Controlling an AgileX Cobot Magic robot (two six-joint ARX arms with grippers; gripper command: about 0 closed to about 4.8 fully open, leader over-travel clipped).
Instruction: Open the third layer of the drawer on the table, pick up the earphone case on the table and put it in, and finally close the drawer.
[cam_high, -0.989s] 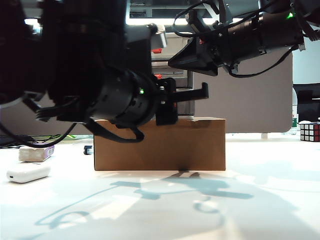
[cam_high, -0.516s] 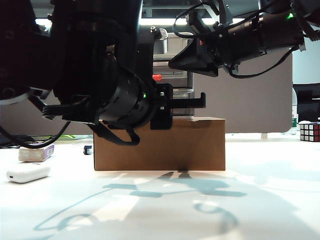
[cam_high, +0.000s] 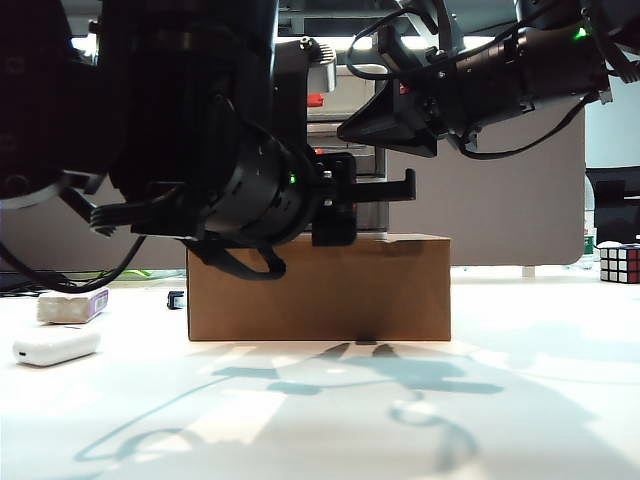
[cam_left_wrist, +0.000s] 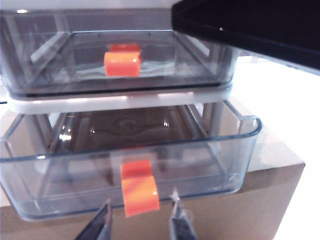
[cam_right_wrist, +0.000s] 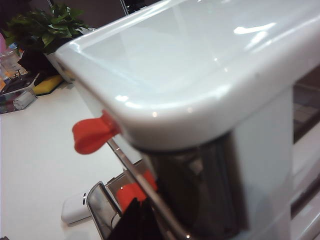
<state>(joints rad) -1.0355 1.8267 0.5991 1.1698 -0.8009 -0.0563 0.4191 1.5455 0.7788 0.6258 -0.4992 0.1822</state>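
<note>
The drawer (cam_high: 362, 160) stands on a brown cardboard box (cam_high: 320, 285), mostly hidden behind my arms. In the left wrist view the third layer (cam_left_wrist: 220, 150) is pulled out, with nothing inside, and its red-orange handle (cam_left_wrist: 139, 186) hangs at the front. My left gripper (cam_left_wrist: 140, 222) (cam_high: 408, 185) is open, a fingertip on each side of that handle with a gap to it. My right gripper (cam_right_wrist: 135, 220) (cam_high: 350, 125) is shut and rests at the white top of the drawer (cam_right_wrist: 200, 75). The earphone case (cam_high: 57, 346) (cam_right_wrist: 75, 207) lies on the table (cam_high: 520, 400) at the left.
A greyish-white block with a purple label (cam_high: 72, 305) lies just behind the earphone case. A Rubik's cube (cam_high: 620, 263) stands at the far right. The left arm's dark bulk fills the upper left of the exterior view.
My left hand has turned slightly; its finger dipped and came back level in front of the drawer. The right arm has kept still.
</note>
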